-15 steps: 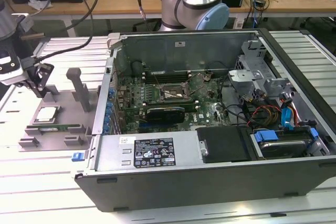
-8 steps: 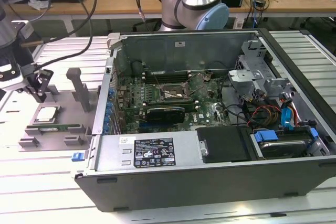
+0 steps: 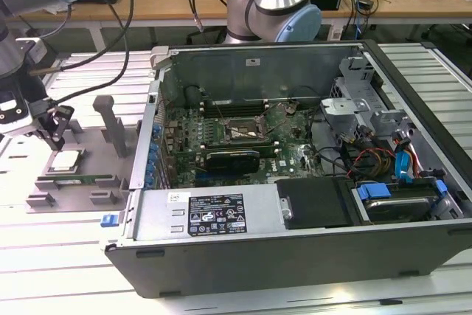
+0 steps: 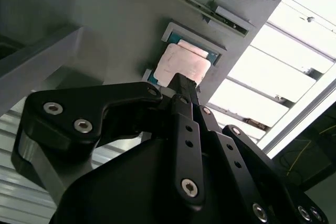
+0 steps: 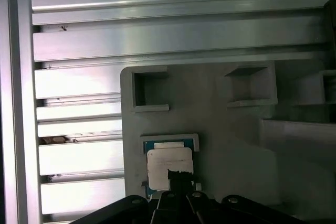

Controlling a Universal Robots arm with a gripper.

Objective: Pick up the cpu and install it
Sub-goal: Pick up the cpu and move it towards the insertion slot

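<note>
The cpu (image 3: 65, 160), a small square chip with a silvery top, lies flat in a recess of the grey plastic tray (image 3: 96, 182) at the exterior view's left. My gripper (image 3: 53, 138) hangs just over the chip's edge, its black fingers drawn together into one narrow tip with nothing between them. Both wrist views show that tip (image 4: 185, 85) (image 5: 178, 178) overlapping one side of the cpu (image 4: 181, 64) (image 5: 168, 163). I cannot tell whether it touches the chip. The black square socket frame (image 3: 243, 132) sits on the motherboard inside the open computer case.
The open case (image 3: 295, 241) takes up the middle and the exterior view's right, with a long black graphics card (image 3: 232, 158) below the socket and cables and drive bays at the right. Grey upright posts (image 3: 118, 127) stand on the tray. A second arm's base (image 3: 273, 5) rises behind the case.
</note>
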